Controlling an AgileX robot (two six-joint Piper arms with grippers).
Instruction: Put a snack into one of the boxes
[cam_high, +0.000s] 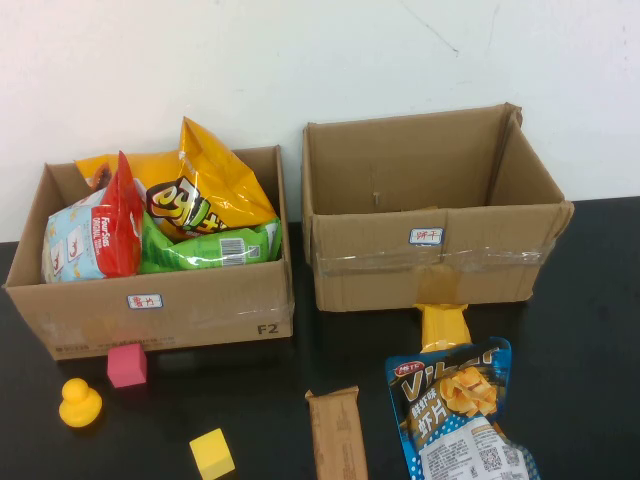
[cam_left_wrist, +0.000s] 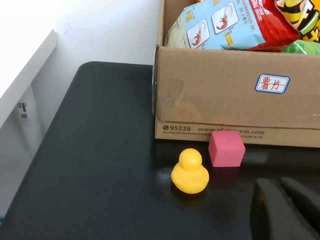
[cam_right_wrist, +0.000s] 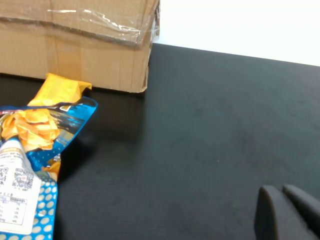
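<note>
Two cardboard boxes stand at the back of the black table. The left box (cam_high: 160, 310) holds several snack bags; it also shows in the left wrist view (cam_left_wrist: 215, 100). The right box (cam_high: 430, 260) looks empty. A blue chip bag (cam_high: 455, 410) lies in front of the right box, over a yellow packet (cam_high: 443, 325). A brown bar (cam_high: 337, 435) lies beside it. The chip bag shows in the right wrist view (cam_right_wrist: 35, 165). My left gripper (cam_left_wrist: 280, 192) is shut and empty near the table's front left. My right gripper (cam_right_wrist: 277, 197) is shut and empty, right of the chip bag. Neither shows in the high view.
A yellow rubber duck (cam_high: 79, 402), a pink cube (cam_high: 127, 364) and a yellow cube (cam_high: 212, 453) lie in front of the left box. The duck (cam_left_wrist: 190, 171) and pink cube (cam_left_wrist: 226, 148) show in the left wrist view. A white wall runs behind the boxes.
</note>
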